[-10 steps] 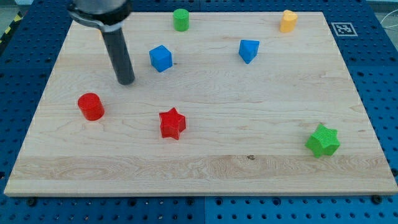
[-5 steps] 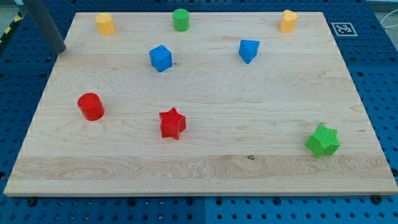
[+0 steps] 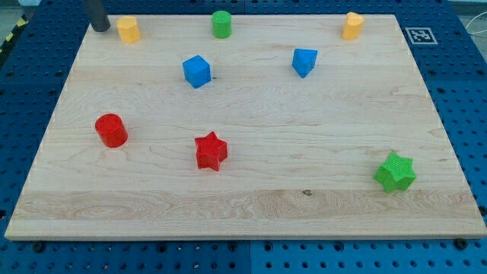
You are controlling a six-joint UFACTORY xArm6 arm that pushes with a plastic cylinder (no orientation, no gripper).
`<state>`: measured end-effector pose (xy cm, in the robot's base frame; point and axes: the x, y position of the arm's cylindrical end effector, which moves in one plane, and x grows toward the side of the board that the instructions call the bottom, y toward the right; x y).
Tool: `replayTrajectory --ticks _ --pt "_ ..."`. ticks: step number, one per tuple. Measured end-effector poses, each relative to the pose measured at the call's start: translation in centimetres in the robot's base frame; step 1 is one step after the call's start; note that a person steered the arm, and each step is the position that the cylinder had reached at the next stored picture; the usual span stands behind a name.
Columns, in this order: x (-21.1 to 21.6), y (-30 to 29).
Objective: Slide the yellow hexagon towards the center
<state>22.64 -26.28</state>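
Observation:
Two small yellow blocks stand along the view's top edge of the wooden board: one at the top left and one at the top right. I cannot tell which of them is the hexagon. My tip is at the board's top left corner, just to the left of the left yellow block, with a small gap between them. Only the lower end of the rod shows.
A green cylinder stands at the top middle. A blue cube and a blue wedge-like block sit below it. A red cylinder, a red star and a green star lie lower down.
My tip moved from beside the blue cube out past the board's left edge, then up to the top left corner beside the left yellow block. No block has moved.

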Motion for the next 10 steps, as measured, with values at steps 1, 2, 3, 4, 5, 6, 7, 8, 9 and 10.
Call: replayTrajectory --ticks 1,2,3,4,5,6,7,8,9,10 --pt "0.0 3.4" --pt "0.5 6.0" --pt "2.1 6.0" --pt "3.4 5.8" --pt "3.4 5.8" --pt "3.3 6.0" --pt "3.3 6.7" --pt "3.2 9.3" --pt "3.3 11.8" --pt "4.2 13.3"
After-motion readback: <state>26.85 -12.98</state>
